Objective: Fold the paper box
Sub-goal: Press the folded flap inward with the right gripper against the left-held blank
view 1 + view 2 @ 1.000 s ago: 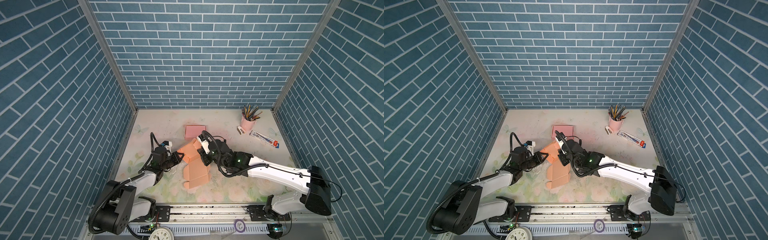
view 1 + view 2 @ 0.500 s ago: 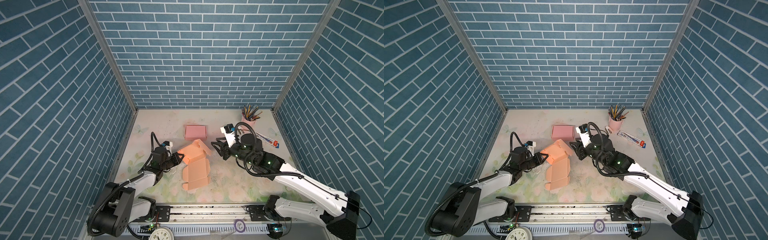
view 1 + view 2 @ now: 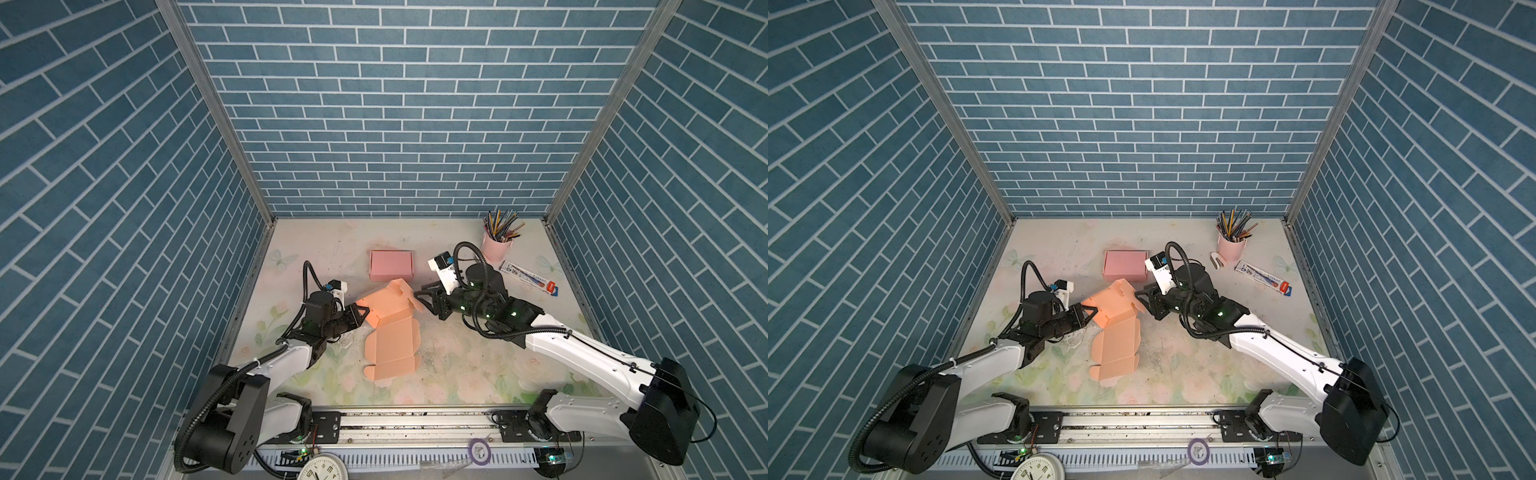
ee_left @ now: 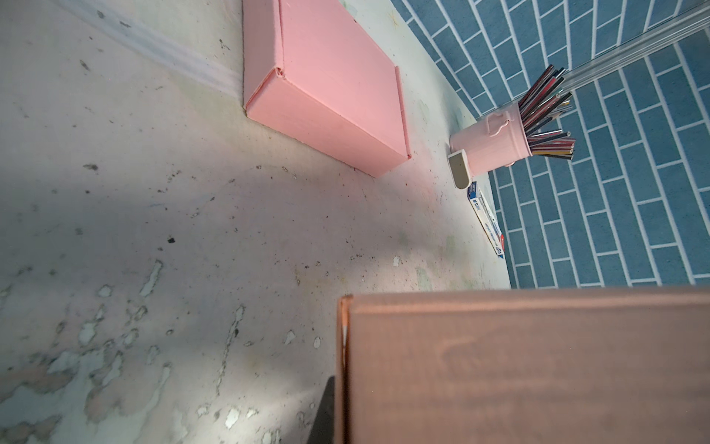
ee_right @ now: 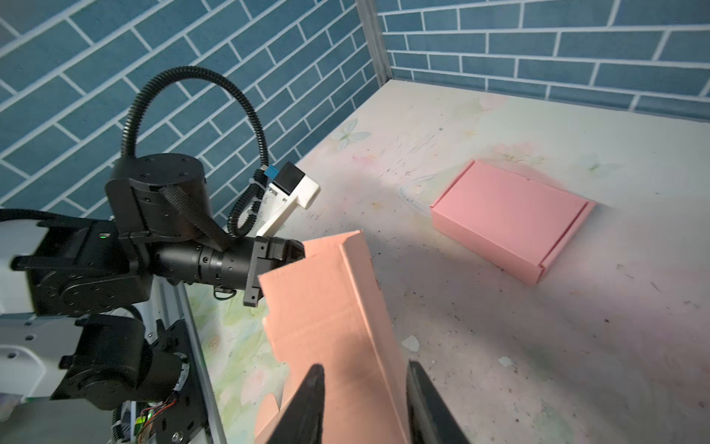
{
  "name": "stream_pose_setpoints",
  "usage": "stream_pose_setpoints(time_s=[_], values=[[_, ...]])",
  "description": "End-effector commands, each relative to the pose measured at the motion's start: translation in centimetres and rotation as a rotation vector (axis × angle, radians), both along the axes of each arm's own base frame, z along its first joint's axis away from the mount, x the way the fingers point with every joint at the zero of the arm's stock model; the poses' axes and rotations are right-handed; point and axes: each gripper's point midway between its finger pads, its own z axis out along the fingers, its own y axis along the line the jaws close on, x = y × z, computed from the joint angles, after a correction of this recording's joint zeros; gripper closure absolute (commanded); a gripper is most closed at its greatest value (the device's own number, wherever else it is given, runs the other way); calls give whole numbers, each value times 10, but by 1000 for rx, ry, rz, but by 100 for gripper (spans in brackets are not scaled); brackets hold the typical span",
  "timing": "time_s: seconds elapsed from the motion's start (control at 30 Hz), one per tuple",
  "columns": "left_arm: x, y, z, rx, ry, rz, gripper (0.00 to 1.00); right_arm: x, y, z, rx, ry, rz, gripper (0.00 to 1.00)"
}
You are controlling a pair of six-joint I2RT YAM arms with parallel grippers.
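Observation:
The paper box is a salmon cardboard blank; its near half lies flat and its far half is lifted and bent into a ridge. My left gripper is shut on the lifted half's left edge; in the left wrist view the panel fills the corner and hides all but one dark finger. My right gripper is at the lifted half's right side. In the right wrist view its jaws stand open, with the box's ridge between the two fingers.
A closed pink box lies just behind the paper box. At the back right stand a pink pencil cup, a small white stapler and a long flat carton. Blue brick walls enclose three sides.
My right gripper left the box, drew back to the right, then came back to the lifted half's right side. The left gripper kept its hold and hardly moved.

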Motion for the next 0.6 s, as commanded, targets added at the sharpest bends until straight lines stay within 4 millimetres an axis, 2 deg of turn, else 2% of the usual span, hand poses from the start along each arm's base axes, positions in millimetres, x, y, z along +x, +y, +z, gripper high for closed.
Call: stream_pose_setpoints(time_s=[0.0,0.2,0.57], values=[[5,-4,13,-1,-42,-19,91,-2,10,4,57,15,57,64],[5,-4,13,3,-42,-20,91,-2,21,-3,63,44,103,66],[6,-6,13,2,-43,-19,91,1,27,-19,7,80,112,71]])
